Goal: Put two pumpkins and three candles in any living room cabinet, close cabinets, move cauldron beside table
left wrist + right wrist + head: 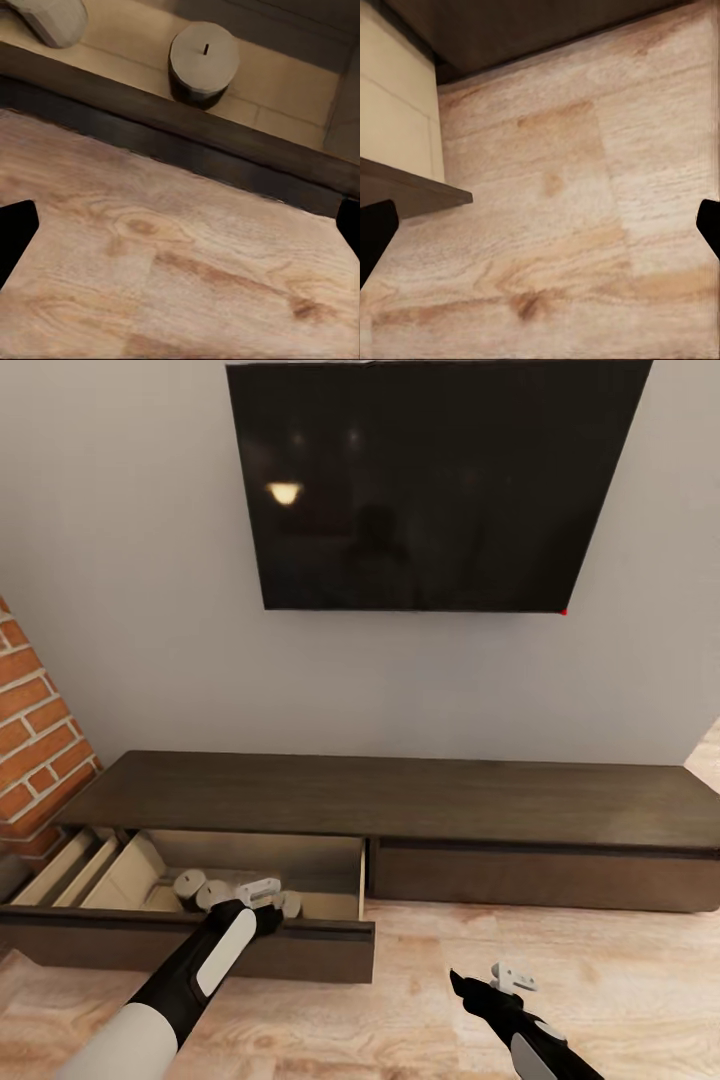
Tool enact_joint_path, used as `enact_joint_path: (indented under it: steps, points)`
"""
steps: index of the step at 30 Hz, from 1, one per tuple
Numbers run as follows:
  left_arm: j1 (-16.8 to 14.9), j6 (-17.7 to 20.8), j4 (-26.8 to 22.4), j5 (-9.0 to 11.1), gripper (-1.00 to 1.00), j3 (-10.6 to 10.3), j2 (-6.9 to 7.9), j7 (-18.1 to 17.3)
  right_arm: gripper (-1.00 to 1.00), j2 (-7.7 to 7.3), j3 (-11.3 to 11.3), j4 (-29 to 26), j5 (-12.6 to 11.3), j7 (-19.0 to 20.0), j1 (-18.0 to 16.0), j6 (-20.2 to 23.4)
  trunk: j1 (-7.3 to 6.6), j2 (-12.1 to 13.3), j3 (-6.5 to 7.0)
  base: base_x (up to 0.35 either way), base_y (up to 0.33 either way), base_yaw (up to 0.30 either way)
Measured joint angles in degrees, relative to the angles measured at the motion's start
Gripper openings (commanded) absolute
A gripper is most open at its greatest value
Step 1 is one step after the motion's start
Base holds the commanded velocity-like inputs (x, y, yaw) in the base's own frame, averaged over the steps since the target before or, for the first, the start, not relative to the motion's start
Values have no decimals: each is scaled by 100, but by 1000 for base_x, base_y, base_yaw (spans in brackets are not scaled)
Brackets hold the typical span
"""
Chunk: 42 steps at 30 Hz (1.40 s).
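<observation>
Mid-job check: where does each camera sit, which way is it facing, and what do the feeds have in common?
Head view: high on the robot, looking down at the cabinet, its open drawer and the TV; both arms show, left gripper over the drawer, right gripper above the floor.
Left wrist view: looks down over the drawer's front edge at a candle; dark fingertips at the edges.
Right wrist view: faces the wood floor beside the drawer's corner.
Shared: drawer and floor.

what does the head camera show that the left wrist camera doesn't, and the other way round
Head view alone: the wall-mounted TV, the brick wall, the cabinet's long dark top, its closed right drawer front, the left gripper over the open drawer, and the right gripper above the floor.

Left wrist view alone: a close look down on one candle, wick visible, standing on the pale drawer bottom.

Both: the open drawer's dark front edge, candles inside, and the wood floor.
</observation>
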Motion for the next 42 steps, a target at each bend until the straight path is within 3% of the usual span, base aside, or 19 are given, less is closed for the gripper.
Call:
enact_joint_path:
  steps: [8,21,42]
  points:
    - [0,7,16,5,100,10,5,-5,100,0,0,0,-1,0,-1,0,-176,321,144,-331,0,0]
    - [0,-2,0,2,100,216,61,-60,100,-5,0,-1,-3,2,0,-2,-180,322,144,-170,16,0]
    - [0,-8,18,1,100,230,61,-61,100,12,-1,-25,9,36,-1,14,-180,322,144,-1,278,0]
